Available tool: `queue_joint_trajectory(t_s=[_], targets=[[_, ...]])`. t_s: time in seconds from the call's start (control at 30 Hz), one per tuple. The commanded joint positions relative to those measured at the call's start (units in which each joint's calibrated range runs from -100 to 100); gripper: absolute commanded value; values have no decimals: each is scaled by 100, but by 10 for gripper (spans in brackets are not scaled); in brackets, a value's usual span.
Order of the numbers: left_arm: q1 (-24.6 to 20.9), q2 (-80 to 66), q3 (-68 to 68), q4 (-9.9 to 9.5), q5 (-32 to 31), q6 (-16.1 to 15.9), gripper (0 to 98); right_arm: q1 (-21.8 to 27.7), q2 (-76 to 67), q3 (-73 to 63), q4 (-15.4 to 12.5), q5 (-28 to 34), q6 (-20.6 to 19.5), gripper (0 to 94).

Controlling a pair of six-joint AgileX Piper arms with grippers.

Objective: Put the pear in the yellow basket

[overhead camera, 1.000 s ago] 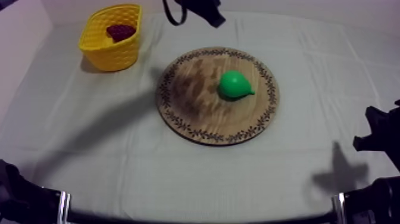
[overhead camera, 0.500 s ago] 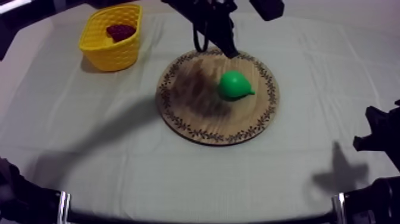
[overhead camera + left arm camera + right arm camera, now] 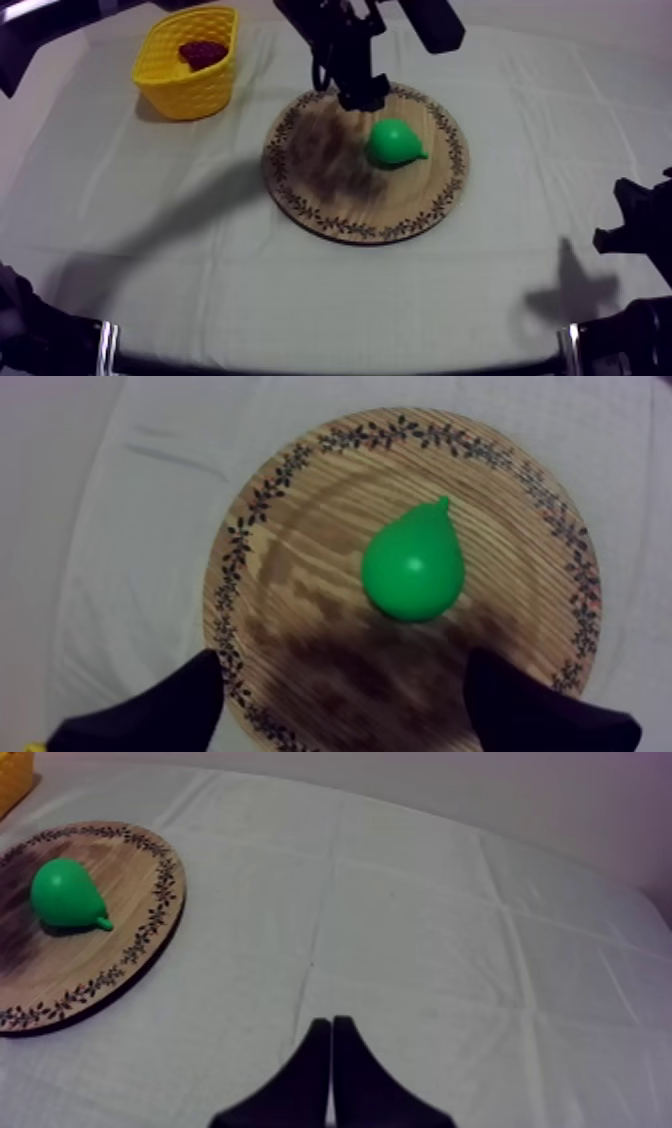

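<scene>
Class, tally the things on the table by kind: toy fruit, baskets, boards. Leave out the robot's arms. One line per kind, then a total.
Toy fruit: 2, the pear and a dark red fruit
Baskets: 1, the yellow basket
Boards: 1, the wooden board
Total: 4

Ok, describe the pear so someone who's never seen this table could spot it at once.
Find the round wooden board with the patterned rim mid-table. The pear lies on it, right of centre. It is bright green and the only fruit there; the dark red fruit sits in the yellow basket.
</scene>
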Motion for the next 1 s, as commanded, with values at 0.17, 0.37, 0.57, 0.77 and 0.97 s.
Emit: queue_joint_trajectory(t_s=[0.17, 0.37, 0.57, 0.77, 0.97], targets=[[19, 68, 193, 33, -66, -113, 955, -1, 1, 5, 1, -1, 0, 5], [42, 370, 336, 48, -282, -280, 946, -1, 1, 5, 1, -1, 0, 5], [59, 871, -94, 46, -338, -325, 922, -1, 1, 5, 1, -1, 0, 5], [104, 1403, -665, 15, -329, -301, 900, -1, 1, 5, 1, -1, 0, 5], [163, 1891, -1122, -105, -143, -282, 881, -1, 1, 5, 1, -1, 0, 5]])
